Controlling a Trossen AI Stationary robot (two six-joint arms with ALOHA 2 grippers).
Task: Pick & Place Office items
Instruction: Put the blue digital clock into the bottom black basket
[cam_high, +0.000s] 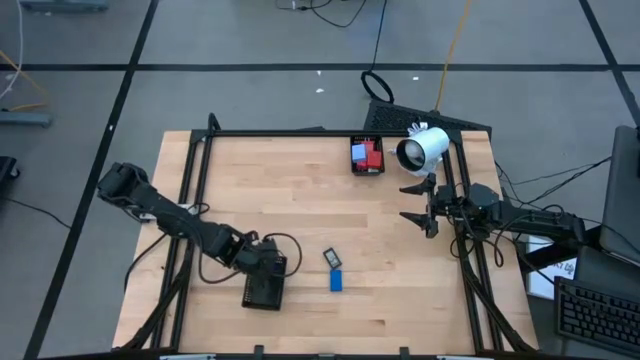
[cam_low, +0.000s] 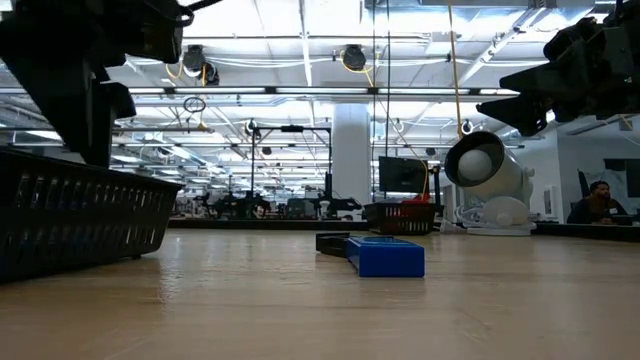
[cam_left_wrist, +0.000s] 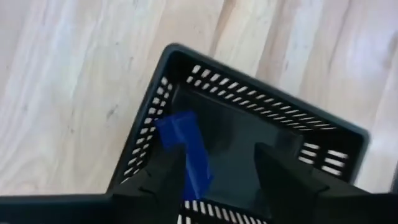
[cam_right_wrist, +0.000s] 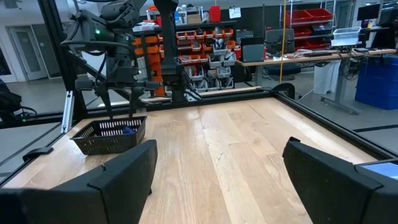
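Note:
My left gripper (cam_left_wrist: 217, 180) hangs open over a black mesh tray (cam_high: 264, 292) near the table's front left, pointing steeply down into it. A blue flat piece (cam_left_wrist: 183, 152) lies tilted inside the tray, close beside one finger (cam_left_wrist: 163, 180). On the bare wood to the tray's right lie a dark flat rectangle (cam_high: 331, 258) and a blue flat rectangle (cam_high: 337, 281), both flat on the table. My right gripper (cam_high: 428, 211) waits open at the table's right edge, pointing level. My left gripper has nothing between its two fingers. The blue flat piece (cam_left_wrist: 186, 168) in the tray runs behind the edge of one finger, and I cannot tell whether that finger touches it.
A second black mesh tray (cam_high: 367, 156) with red and blue pieces stands at the far edge. A white cylindrical device (cam_high: 422, 148) stands to its right. Dark frame rails (cam_high: 300, 132) run along the table's edges. Open wood lies mid-table.

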